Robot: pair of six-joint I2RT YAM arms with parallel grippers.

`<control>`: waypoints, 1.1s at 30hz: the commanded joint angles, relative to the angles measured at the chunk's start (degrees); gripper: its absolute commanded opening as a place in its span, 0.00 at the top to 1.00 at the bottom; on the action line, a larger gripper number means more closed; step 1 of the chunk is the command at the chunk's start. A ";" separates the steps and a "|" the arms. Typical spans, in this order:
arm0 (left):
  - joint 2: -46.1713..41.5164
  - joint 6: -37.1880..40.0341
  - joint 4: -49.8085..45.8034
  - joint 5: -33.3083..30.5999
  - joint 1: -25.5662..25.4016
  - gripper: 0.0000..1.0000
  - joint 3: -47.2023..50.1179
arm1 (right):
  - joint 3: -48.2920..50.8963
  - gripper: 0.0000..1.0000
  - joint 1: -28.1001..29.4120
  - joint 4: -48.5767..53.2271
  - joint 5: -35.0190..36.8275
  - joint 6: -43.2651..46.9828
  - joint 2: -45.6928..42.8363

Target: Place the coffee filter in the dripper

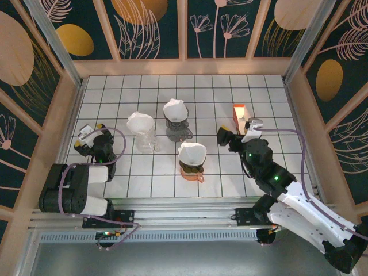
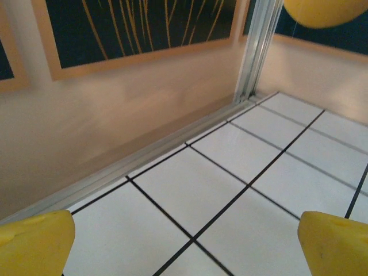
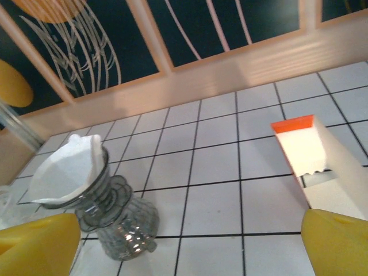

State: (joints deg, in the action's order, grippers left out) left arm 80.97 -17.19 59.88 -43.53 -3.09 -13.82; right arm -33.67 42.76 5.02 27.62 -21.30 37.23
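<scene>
The top view shows three drippers mid-frame. A clear dripper [image 1: 147, 141] sits left of centre, a grey dripper [image 1: 178, 129] just to its right, and an orange dripper [image 1: 192, 170] below them. Each has a white filter [image 1: 175, 109] seated in it. A box [image 1: 238, 114] stands right of centre, and the right gripper [image 1: 237, 130] is just below it. The left gripper [image 1: 91, 131] sits at the left edge of the tiles [image 1: 270, 98].

The right wrist view shows detail the top view lacks. The grey dripper [image 3: 119, 223] is ribbed glass at lower left, with its filter [image 3: 66, 171] leaning left. The box [image 3: 313, 155] has an orange top edge, a plain white face and a ragged opening. Its yellow pads [image 3: 336, 241] sit at the lower corners, jaws wide with nothing between them.

The left wrist view shows tiles, the wall [image 2: 115, 109] and a metal post [image 2: 257, 46]. Its pads [image 2: 34, 244] are likewise wide apart with nothing between them.
</scene>
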 commanded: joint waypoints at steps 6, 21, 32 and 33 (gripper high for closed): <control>-1.36 -0.73 6.22 1.54 1.14 0.01 1.89 | 3.94 0.01 -4.75 -2.55 3.23 -0.47 0.29; 1.56 2.84 2.09 6.38 0.85 0.01 -2.68 | 8.26 0.01 -14.40 -10.36 9.62 3.29 0.80; 0.67 3.08 5.21 7.50 0.90 0.01 -0.58 | 21.08 0.01 -37.07 -45.28 1.38 17.39 13.24; 0.61 3.04 4.97 7.49 0.90 0.01 -0.75 | 21.84 0.01 -38.05 -49.31 0.26 17.97 16.19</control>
State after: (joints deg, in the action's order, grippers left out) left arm 81.56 -15.03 64.42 -36.42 -2.15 -14.04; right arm -13.80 6.74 -27.79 31.29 -7.75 48.51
